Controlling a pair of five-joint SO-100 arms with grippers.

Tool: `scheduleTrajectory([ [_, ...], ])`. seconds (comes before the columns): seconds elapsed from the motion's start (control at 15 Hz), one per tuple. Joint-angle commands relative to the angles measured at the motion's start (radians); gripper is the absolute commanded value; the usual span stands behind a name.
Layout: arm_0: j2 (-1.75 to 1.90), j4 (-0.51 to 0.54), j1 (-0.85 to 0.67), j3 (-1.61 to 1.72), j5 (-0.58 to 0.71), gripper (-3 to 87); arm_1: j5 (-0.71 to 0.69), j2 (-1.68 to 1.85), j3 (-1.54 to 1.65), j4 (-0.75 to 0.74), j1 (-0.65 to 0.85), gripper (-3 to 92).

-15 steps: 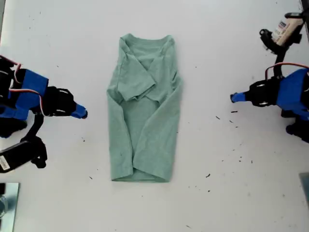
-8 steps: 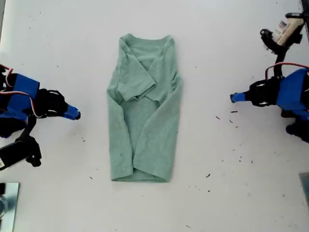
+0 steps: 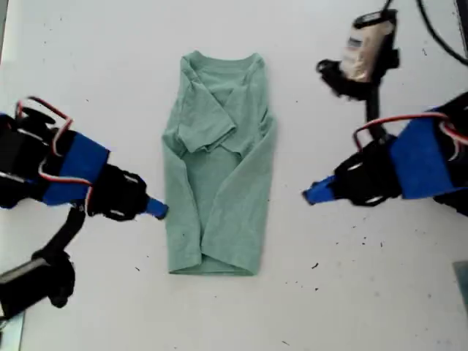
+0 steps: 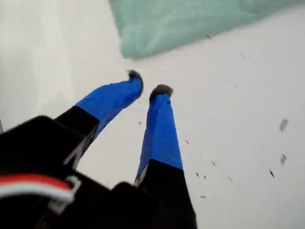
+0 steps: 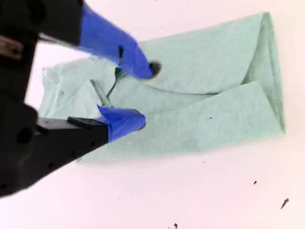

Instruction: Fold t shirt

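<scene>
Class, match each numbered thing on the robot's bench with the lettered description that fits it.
Column one:
1. t shirt
2. my first end effector
3. my second end effector
4. table

Column two:
A. fingers narrowly apart over bare table, just short of a cloth corner
B. white, scattered with dark specks
C. pale green, sides and sleeves folded in
D. fingers slightly apart, green cloth showing between them

Pairs: 1-C, 2-A, 3-D, 4-B
</scene>
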Motion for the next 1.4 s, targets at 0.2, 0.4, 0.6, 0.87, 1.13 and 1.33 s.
scheduleTrajectory([
  [0.2,-0.130,0.017,0.038,-0.147,0.026,33.0,0.006,-0.546,-0.586,0.075,-0.060,34.1],
  [0.4,-0.285,0.014,0.058,-0.140,-0.002,34.4,0.084,-0.755,-0.693,0.092,-0.081,34.4],
  [0.6,-0.425,-0.072,0.089,-0.167,0.005,32.7,0.130,-0.891,-0.701,0.044,-0.097,33.6],
  [0.87,-0.701,-0.077,0.160,-0.356,0.017,28.6,0.176,-1.081,-0.723,-0.012,-0.118,31.7],
  [1.13,-0.963,0.098,0.158,-0.733,0.083,-0.1,0.213,-1.152,-0.758,-0.003,-0.143,2.6],
  [1.33,-0.847,0.014,0.161,-0.733,0.137,-0.1,0.101,-1.081,-0.818,-0.005,-0.153,2.7],
])
